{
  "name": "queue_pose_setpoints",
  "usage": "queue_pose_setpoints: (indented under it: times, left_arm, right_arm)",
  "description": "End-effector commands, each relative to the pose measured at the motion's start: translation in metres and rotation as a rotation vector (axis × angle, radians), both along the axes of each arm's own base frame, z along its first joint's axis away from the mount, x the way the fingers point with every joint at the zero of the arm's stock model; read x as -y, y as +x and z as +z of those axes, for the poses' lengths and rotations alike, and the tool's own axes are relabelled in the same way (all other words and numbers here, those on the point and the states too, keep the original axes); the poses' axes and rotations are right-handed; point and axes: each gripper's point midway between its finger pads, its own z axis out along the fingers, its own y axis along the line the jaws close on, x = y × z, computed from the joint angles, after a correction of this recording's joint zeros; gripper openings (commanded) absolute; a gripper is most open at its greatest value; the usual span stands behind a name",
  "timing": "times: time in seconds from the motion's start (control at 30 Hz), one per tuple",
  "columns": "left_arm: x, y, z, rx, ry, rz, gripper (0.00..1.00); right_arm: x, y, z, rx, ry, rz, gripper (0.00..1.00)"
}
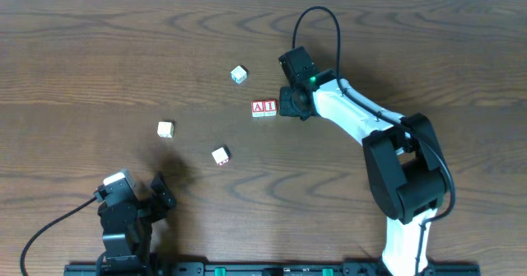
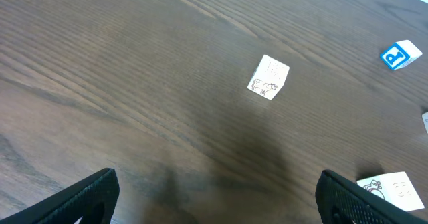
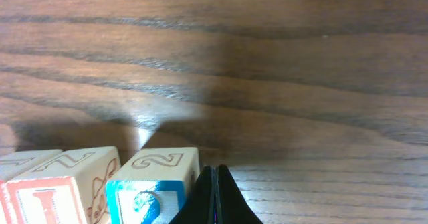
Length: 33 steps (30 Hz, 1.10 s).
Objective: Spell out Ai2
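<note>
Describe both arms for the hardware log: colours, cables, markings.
Right arm: white shells, black joints, green LED lit at the wrist, black cable loop over it. Left arm: mostly black, pale wrist module, black cable trailing left. Jaws on both are black. No readable markings.

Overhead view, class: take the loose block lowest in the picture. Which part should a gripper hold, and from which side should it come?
Hold the loose block by two opposite side faces, coming straight down from above. It lies alone with bare table all round, and sits askew to the table edge, so turn the wrist to match. The open left gripper looks nearer.
</note>
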Motion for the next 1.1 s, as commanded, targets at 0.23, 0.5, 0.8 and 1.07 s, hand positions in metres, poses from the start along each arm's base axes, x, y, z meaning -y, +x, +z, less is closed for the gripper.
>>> queue_pose_setpoints:
  times: [0.23, 0.5, 0.8, 1.07]
  left_arm:
    - [-0.0010, -0.0005, -0.0040, -0.008, 0.006, 0.001, 0.95]
    - [-0.0010, -0.0005, -0.0040, -0.008, 0.006, 0.001, 0.95]
    - [-0.0010, -0.0005, -0.0040, -0.008, 0.006, 0.001, 0.95]
    - [-0.0010, -0.0005, -0.0040, -0.008, 0.006, 0.001, 0.95]
  right_arm:
    - [-0.0098, 0.0015, -0.0037, 0.004, 0.006, 0.018, 0.02]
    - [-0.0119, 0.0057, -0.0021, 0.027, 0.001, 0.061, 0.02]
    - [-0.0124, 0.0065, -0.0018, 0.035, -0.010, 0.102, 0.02]
    - [-0.0134, 0.0083, -0.0010, 0.048, -0.020, 0.142, 0.02]
